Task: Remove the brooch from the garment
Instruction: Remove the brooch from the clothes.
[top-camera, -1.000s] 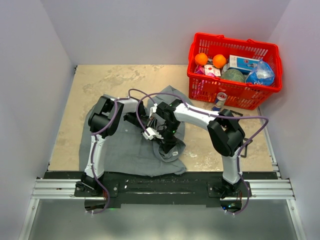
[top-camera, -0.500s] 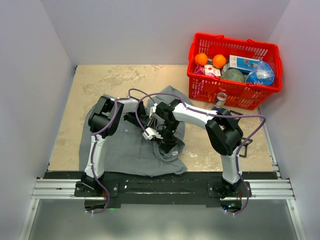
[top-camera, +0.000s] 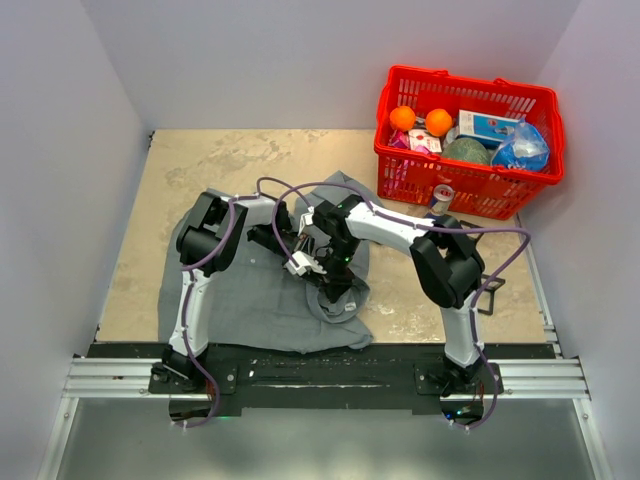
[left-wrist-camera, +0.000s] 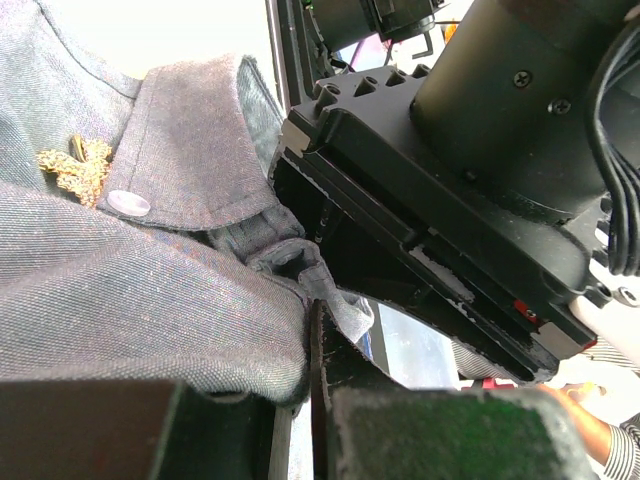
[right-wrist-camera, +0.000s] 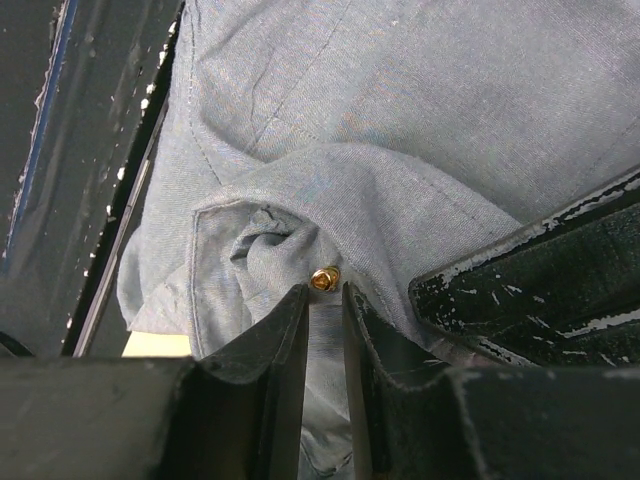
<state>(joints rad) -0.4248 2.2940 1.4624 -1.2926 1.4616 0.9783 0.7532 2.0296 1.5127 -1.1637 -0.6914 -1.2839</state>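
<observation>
Holds still on the left: same near-closed pinch of the left gripper (left-wrist-camera: 305, 392) as a second ago, with a fold of the garment (top-camera: 235, 300) caught right at its tips. Shifts only slightly on the right: elbow eased a touch inward, right gripper (right-wrist-camera: 324, 298) kept low over the same bunched cloth, just beside the left one. Reads as fine aiming rather than a pull, so probably no removal begun yet, with the pin still through the cloth. Right jaws narrow but clamped on nothing, with a slim gap and grey weave visible through it. From the left wrist: brooch (left-wrist-camera: 75, 167), a rough, glittering gold piece, up and well to the left of the left jaws, tucked against the edge of the collar (left-wrist-camera: 190, 130), just above a white button (left-wrist-camera: 128, 203). From the right wrist: a small round gold stud (right-wrist-camera: 323, 279) poking out of a crumpled knot of cloth, dead ahead of the right tips and in line with the gap. Likely the brooch's back fastening, though not certain.
</observation>
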